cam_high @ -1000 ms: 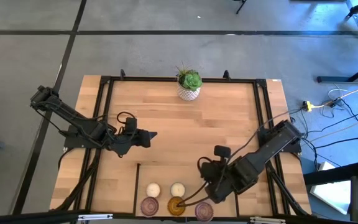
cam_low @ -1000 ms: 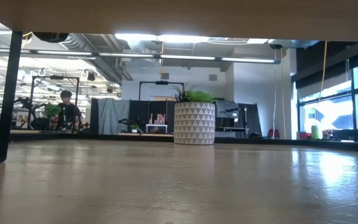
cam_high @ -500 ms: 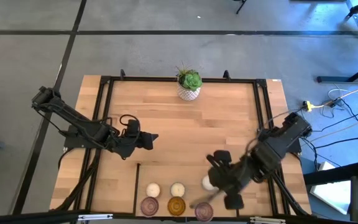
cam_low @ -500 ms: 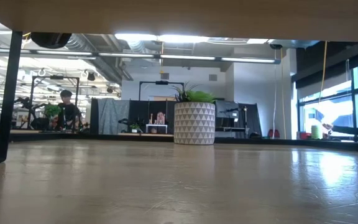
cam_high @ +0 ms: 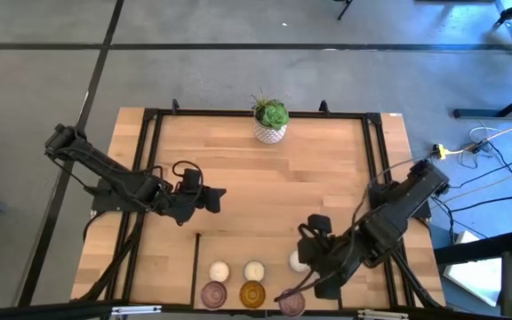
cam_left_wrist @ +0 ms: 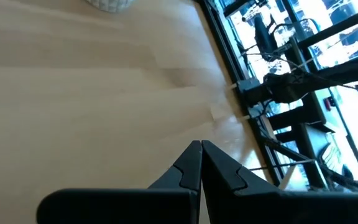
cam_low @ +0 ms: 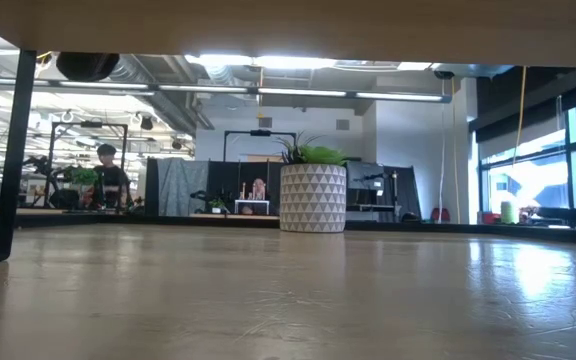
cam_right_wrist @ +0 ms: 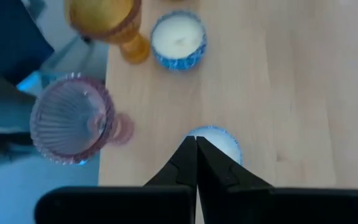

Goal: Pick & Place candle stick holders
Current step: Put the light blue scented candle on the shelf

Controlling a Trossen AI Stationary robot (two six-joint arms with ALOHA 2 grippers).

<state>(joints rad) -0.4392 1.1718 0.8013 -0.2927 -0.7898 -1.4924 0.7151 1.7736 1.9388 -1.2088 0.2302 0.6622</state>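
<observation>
- We've got the right gripper (cam_high: 312,264) low and right of centre in the high view, fingers pressed together with nothing between them. It's right beside a cream-white holder (cam_high: 298,260) that sits alone, up and to the right of the main bunch.
- The rest of the candle stick holders are clustered at the bottom centre edge: two more cream-white ones (cam_high: 219,271) (cam_high: 254,270) above, then a purplish-pink glass one (cam_high: 213,293), the amber glass one (cam_high: 252,293) and another purplish-pink one (cam_high: 292,303) below.
- Our guess at the step: between placements. That lone cream holder looks set down, or about to be picked, we can't say which.
- Next move probably calls for spreading the fingers before going in on any holder, since closed tips would just knock it over.
- Left gripper (cam_high: 214,195) waits at left of centre, fingers also pressed together and empty.
- The right wrist view gives us what the overhead doesn't: the closed fingertips (cam_right_wrist: 196,148) sit right over the cream holder (cam_right_wrist: 222,143), and the pink glass (cam_right_wrist: 72,117) and amber glass (cam_right_wrist: 107,22) are stemmed and ribbed.
- The low view only catches the plant pot (cam_low: 313,198) and the room behind, plus a dark bit of an arm at the top left, no holders at all.
</observation>
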